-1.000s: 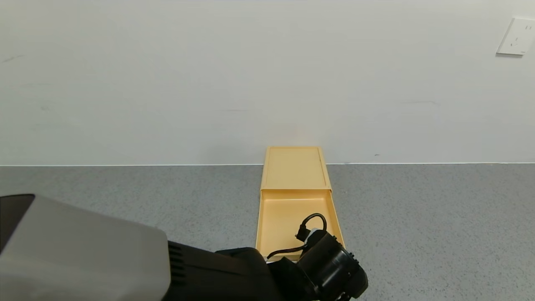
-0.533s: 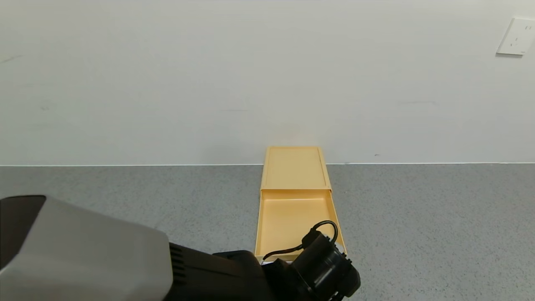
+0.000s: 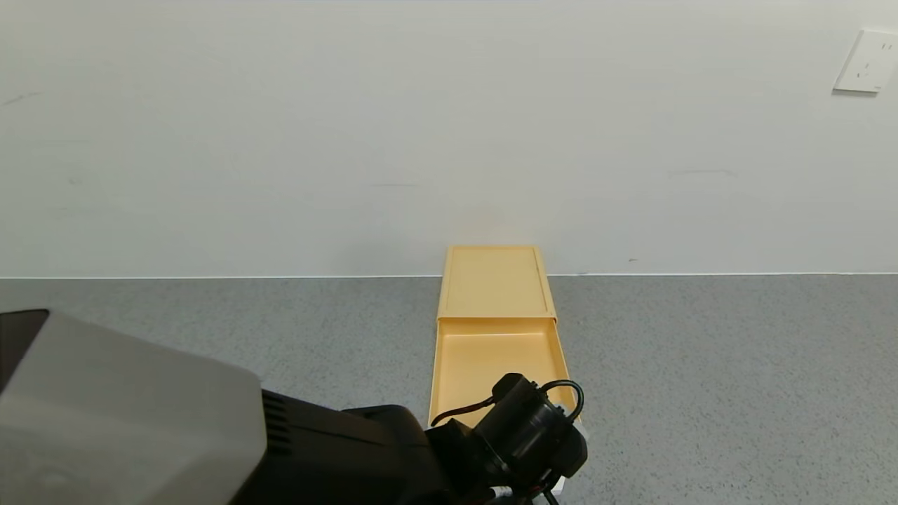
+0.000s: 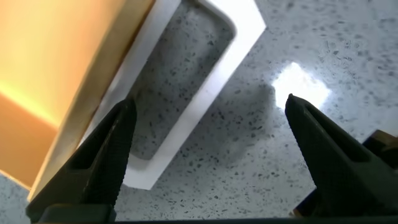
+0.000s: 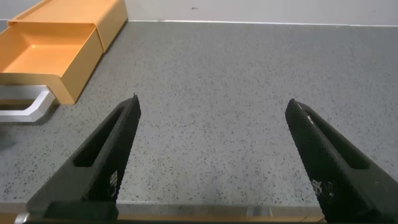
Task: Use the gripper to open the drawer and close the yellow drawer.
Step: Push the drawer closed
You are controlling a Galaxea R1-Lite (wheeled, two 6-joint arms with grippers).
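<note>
Half done by look: yellow drawer pulled fully out on counter, closing left. Left hand spread, not gripping, white handle just ahead between fingers. Right hand spread, idle, well off to drawer's side.

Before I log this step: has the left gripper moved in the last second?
Yes. The left gripper turned, staying by the white handle at the open yellow drawer's front edge.
</note>
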